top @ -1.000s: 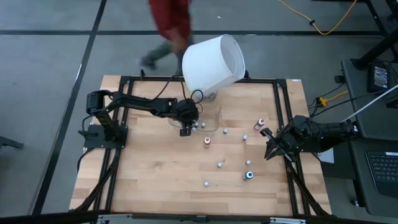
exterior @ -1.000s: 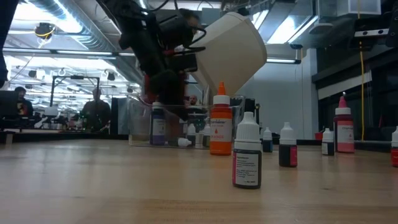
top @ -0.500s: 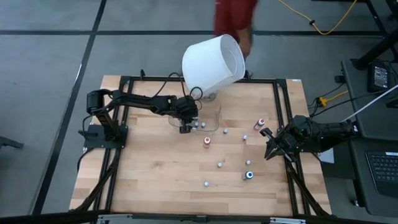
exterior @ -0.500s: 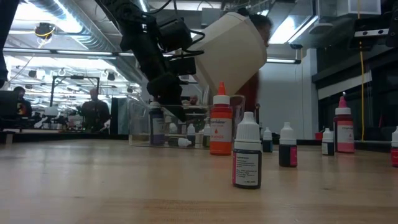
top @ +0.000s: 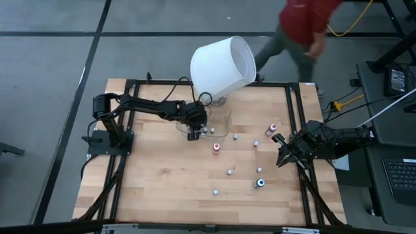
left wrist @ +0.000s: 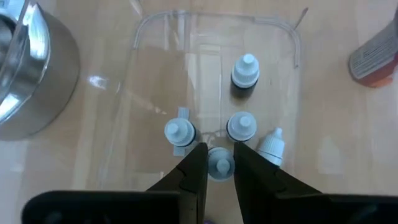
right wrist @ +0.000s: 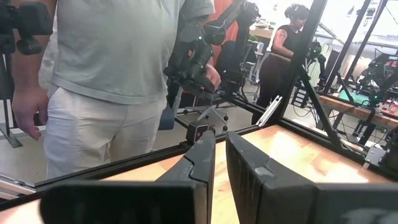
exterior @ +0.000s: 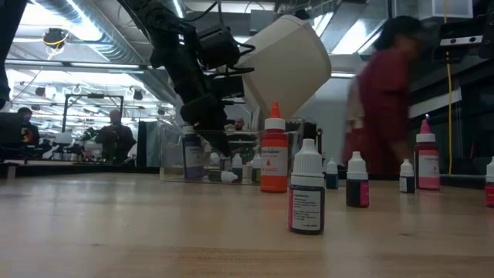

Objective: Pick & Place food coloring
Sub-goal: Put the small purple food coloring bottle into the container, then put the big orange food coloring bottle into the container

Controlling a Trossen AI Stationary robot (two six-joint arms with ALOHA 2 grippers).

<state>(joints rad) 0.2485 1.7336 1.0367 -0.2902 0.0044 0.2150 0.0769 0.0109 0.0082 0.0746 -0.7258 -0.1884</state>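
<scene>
My left claw (left wrist: 219,163) pinches a small round-capped food coloring bottle (left wrist: 220,166) inside the clear plastic tray (left wrist: 283,37) near the surface's far edge. My right claw (top: 281,160) waits slightly open at the right edge

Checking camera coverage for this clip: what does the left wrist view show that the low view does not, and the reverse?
Only the left wrist view: the bottles from above, with the left end effector closed around a small bottle over the clear tray, four more bottles in the tray, and a metal bowl beside it.

Only the low view: the white lampshade, loose bottles standing on the table such as the orange bottle, and a person in red behind.

Both: the tray and its bottles.
</scene>
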